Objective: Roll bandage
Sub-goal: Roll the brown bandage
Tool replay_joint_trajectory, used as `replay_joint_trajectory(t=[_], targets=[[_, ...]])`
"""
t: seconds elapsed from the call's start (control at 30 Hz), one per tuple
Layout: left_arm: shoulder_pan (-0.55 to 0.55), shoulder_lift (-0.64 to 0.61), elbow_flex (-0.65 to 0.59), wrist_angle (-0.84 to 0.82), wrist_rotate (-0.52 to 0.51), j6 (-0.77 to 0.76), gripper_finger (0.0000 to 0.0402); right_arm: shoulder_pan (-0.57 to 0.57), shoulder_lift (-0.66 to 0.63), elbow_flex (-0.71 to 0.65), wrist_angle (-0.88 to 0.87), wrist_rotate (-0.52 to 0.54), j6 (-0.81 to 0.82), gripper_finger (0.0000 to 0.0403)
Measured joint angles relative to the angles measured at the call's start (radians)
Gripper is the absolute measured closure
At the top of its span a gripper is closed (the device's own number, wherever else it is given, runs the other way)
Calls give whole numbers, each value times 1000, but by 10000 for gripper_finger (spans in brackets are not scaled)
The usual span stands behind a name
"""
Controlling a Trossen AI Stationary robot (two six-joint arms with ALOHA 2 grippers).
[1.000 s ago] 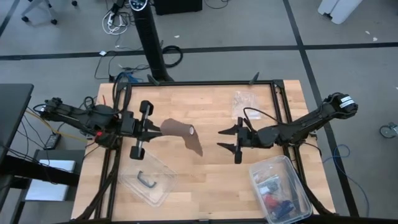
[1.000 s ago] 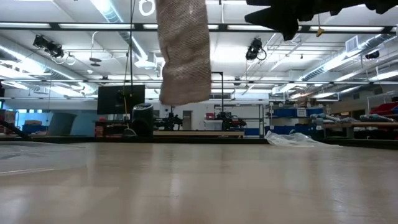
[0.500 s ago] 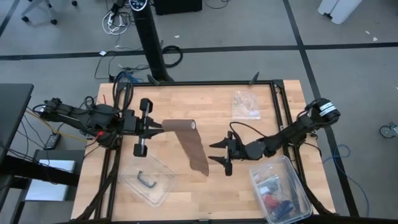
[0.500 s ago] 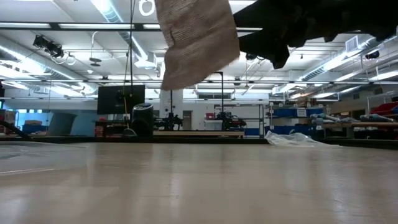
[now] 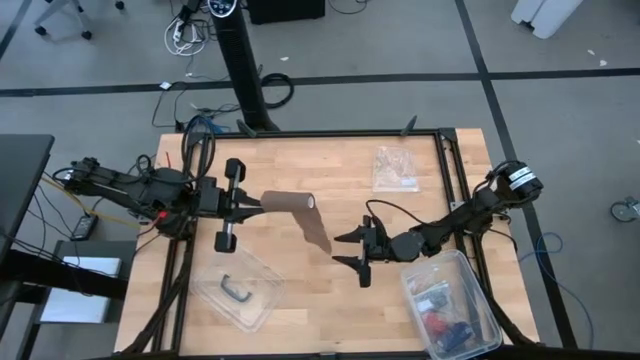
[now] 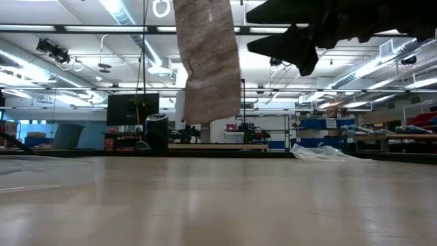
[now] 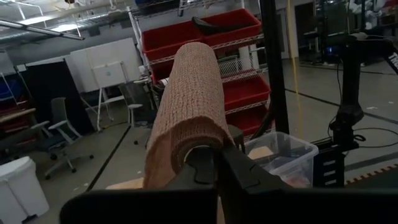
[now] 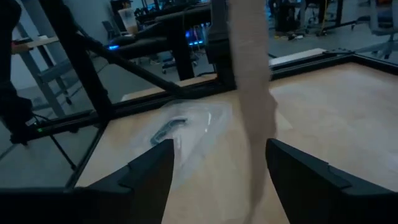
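The dark brown woven fabric bandage is held up above the pale wooden table, partly wound into a short roll whose open end shows a lighter inner ring, with a loose tail dropping down from that end. In the low view the tail hangs as a flat, ribbed strip, its lower edge clear of the tabletop (the weave is coarse enough to read as fine cross lines). From the left wrist the roll looks like a rough tan-brown cylinder pointing away from the camera.

The left gripper has its fingers closed on the near end of the roll, over the left half of the table. The right gripper sits just beside the hanging tail, near the middle of the table, with its fingers spread wide and nothing between them; the strip hangs ahead of the gap.

I can read no brand, label or writing on the bandage. A clear plastic tub with a black handle piece lies at the table's front left, a clear bin of small coloured items at the front right, and a small clear bag near the far edge.
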Motion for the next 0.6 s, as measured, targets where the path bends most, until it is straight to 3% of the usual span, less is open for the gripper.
replay_joint_trajectory(t=[0.37,0.6], targets=[[0,0,0,-3,0,3,401,-46,72,48,1,57,6,150],[0,0,0,8,-1,24,401,-64,90,48,-17,54,25,183]])
